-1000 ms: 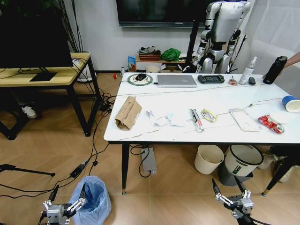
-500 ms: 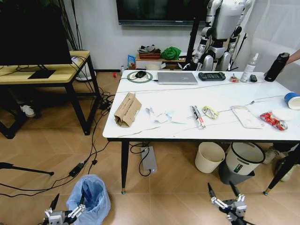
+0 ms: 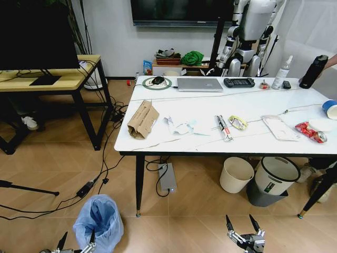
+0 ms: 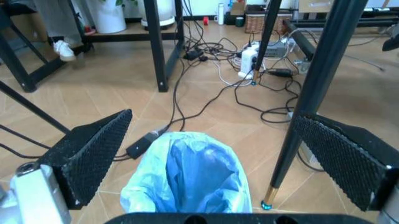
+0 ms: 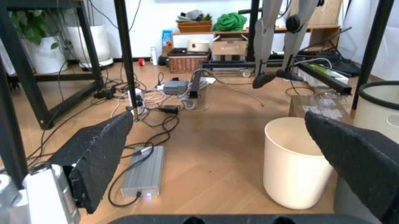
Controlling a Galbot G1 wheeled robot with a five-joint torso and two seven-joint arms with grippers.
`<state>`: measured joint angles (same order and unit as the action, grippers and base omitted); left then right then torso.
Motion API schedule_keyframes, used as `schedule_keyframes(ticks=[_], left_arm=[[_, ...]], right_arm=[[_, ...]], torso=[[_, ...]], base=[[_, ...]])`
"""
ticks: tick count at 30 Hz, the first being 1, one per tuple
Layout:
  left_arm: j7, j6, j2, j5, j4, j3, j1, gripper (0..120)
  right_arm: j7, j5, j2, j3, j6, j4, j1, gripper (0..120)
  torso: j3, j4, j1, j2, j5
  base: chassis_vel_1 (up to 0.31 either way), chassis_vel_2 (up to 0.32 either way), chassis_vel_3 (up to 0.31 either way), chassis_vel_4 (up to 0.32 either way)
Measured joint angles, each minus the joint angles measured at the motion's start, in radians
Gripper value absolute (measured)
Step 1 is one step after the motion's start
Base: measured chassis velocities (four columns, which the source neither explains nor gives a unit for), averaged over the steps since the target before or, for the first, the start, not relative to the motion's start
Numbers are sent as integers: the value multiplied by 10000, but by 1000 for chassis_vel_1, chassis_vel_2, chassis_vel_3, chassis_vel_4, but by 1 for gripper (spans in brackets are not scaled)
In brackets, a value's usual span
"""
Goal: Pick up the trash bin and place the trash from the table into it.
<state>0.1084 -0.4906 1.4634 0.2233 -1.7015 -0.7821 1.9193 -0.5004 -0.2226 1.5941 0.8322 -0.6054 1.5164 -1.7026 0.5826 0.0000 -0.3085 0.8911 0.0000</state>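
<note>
Low on the floor by the near table leg, the left gripper (image 4: 212, 158) hangs just short of the trash bin (image 3: 98, 221), jaws spread wide and empty, while the right gripper (image 3: 243, 232) waits wide open too. The pick-up looks not yet begun; next the left jaws must close on the bagged rim. Beyond, on the table (image 3: 200, 145), the trash (image 3: 142, 120) lies untouched, and the bin's blue liner looks empty.

Light-blue translucent bag lines the trash bin (image 3: 99, 221). The table (image 3: 179, 142) is white marble with thin dark veins and black legs.
</note>
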Motion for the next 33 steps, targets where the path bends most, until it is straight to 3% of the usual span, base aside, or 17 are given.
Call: schedule_keyframes(ticks=[18, 33], left_arm=[[3, 91, -325, -7, -160, -409, 136, 100], [6, 150, -303, 23, -235, -519, 166, 100]], right_arm=[[34, 36, -758, 527, 46, -297, 427, 100], [41, -77, -747, 556, 81, -391, 631, 100]], torso=[[-467, 0, 357, -824, 0], [-917, 0, 665, -1582, 1]], base=[[0, 0, 0, 0], [0, 0, 0, 0]])
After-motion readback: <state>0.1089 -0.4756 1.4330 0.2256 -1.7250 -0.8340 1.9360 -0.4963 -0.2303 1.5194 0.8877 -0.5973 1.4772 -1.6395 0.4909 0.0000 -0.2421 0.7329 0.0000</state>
